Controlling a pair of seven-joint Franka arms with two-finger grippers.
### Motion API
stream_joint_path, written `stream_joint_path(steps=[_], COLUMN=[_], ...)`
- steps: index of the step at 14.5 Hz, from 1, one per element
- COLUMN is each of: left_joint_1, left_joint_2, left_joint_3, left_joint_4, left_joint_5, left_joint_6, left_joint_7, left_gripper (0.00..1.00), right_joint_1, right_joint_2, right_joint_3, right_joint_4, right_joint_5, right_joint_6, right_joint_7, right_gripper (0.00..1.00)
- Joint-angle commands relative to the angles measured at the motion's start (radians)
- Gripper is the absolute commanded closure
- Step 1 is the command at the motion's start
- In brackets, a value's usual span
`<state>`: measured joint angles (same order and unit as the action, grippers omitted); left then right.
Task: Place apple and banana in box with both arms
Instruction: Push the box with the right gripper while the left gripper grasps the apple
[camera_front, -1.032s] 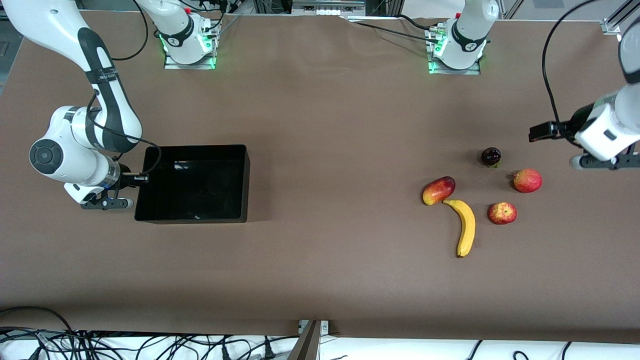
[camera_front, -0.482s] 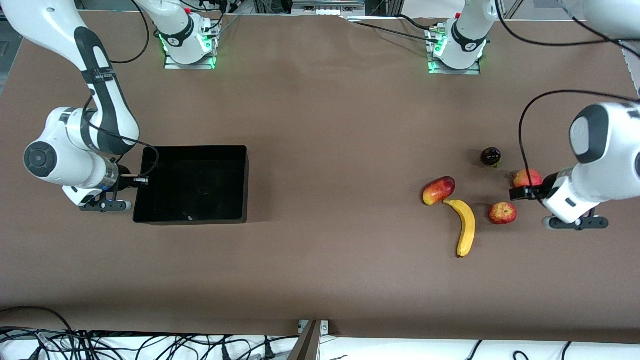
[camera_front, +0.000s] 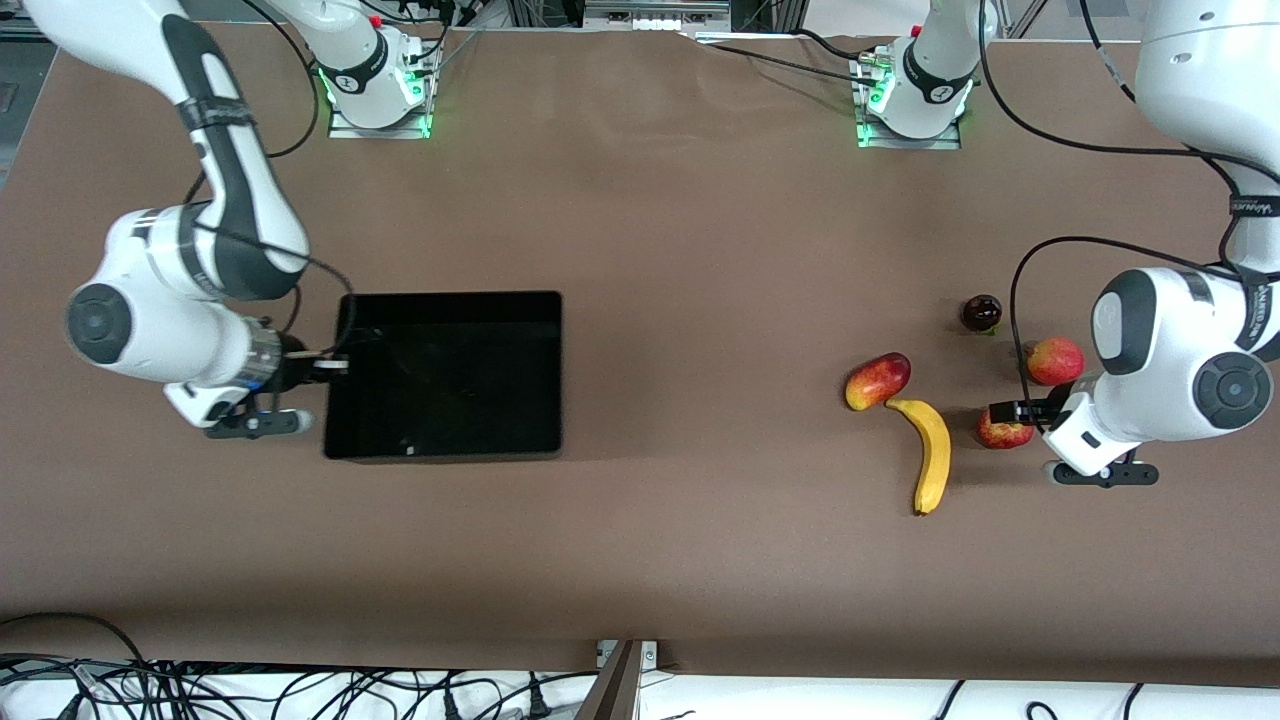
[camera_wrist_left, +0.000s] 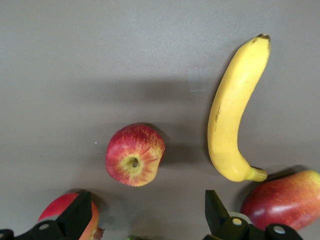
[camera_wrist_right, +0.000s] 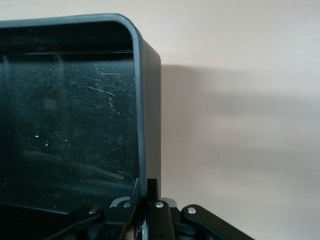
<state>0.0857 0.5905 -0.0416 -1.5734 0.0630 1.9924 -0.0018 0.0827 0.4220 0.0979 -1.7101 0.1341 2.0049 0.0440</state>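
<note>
The apple lies near the left arm's end of the table, partly under my left gripper. In the left wrist view the apple shows its yellowish dimple, and my left gripper is open and empty above the table just beside it. The banana lies beside the apple, toward the middle of the table, and also shows in the left wrist view. The black box stands near the right arm's end. My right gripper is shut on the box's end wall, one finger inside and one outside.
A red-and-yellow mango-like fruit touches the banana's farther end. A plain red round fruit and a small dark fruit lie farther from the camera than the apple. The brown table stretches bare between box and fruits.
My right gripper has dragged the box toward the left arm's end of the table. My left gripper has swung in from the table's end and now hangs over the apple.
</note>
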Motion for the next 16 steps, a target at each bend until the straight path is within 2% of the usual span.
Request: stream_joint_path(steps=[1, 6, 9, 14, 15, 16], left_joint_1=[0.006, 0.022, 0.04, 0.043, 0.043, 0.043], left_joint_2=[0.041, 0.058, 0.06, 0.081, 0.081, 0.081], left_joint_3=[-0.001, -0.001, -0.003, -0.006, -0.011, -0.011], left_joint_4=[0.024, -0.057, -0.102, -0.108, -0.122, -0.123], left_joint_5=[0.056, 0.069, 0.067, 0.066, 0.066, 0.066], left_joint_6=[0.035, 0.15, 0.226, 0.232, 0.23, 0.229], left_joint_7=[0.02, 0.032, 0.068, 0.071, 0.071, 0.074], left_gripper=[0.0, 0.0, 0.0, 0.0, 0.05, 0.23], right_joint_1=[0.034, 0.216, 0.267, 0.361, 0.373, 0.385], right_joint_2=[-0.003, 0.037, 0.072, 0.145, 0.158, 0.167], right_joint_3=[0.1, 0.117, 0.117, 0.115, 0.115, 0.114], right_joint_4=[0.021, 0.017, 0.006, 0.001, 0.0, -0.002], right_joint_5=[0.054, 0.081, 0.079, 0.076, 0.075, 0.073], right_joint_6=[-0.022, 0.07, 0.133, 0.259, 0.282, 0.299], right_joint_7=[0.097, 0.273, 0.31, 0.413, 0.427, 0.436], right_gripper=[1.0, 1.0, 1.0, 1.0, 1.0, 1.0])
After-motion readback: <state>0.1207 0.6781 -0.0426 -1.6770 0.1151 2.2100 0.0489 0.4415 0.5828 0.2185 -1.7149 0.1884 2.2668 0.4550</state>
